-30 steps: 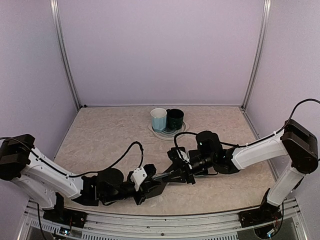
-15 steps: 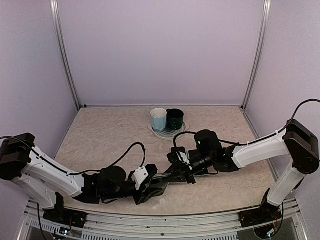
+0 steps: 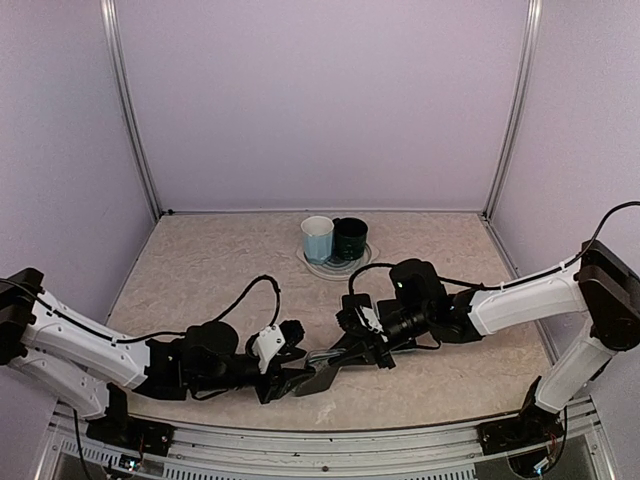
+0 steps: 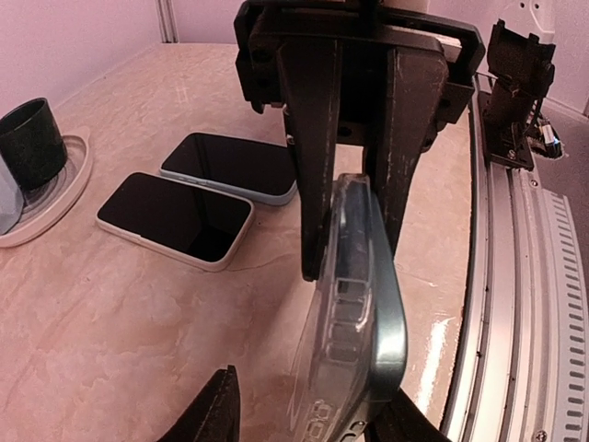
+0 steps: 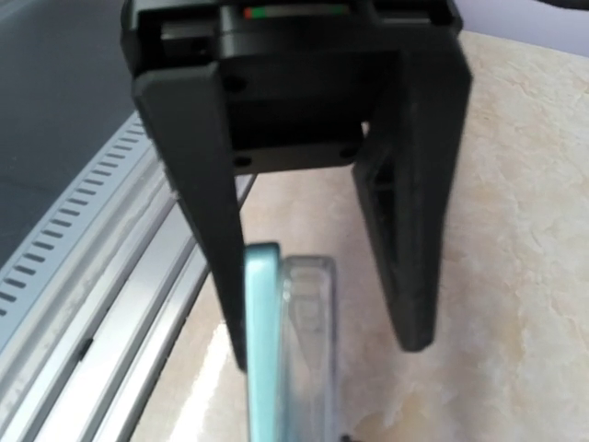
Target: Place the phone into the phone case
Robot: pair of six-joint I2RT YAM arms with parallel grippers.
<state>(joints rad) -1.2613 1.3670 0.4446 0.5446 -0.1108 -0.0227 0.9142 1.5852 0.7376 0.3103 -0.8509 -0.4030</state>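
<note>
While our right end effector pinches phone and phone case together, our left end effector stands spread. We judge seating unfinished: edges need squeezing.

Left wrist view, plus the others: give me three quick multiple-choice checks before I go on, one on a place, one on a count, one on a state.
1. Where is the dark cup?
A) on the round tray, beside the pale cup
B) stacked inside the pale cup
C) held in the air

2. How many phones lie flat on the table?
A) one
B) two
C) four

3. How is the clear case placed?
A) flat on the table
B) on edge, clamped between the right fingers
C) stuck in a cup

Key:
1 A: both cups stand together on the tray.
2 B: a white-edged phone and a blue-edged phone lie side by side.
3 B: the right fingers pinch its upper end, while the left fingers stand open around its lower end.
</note>
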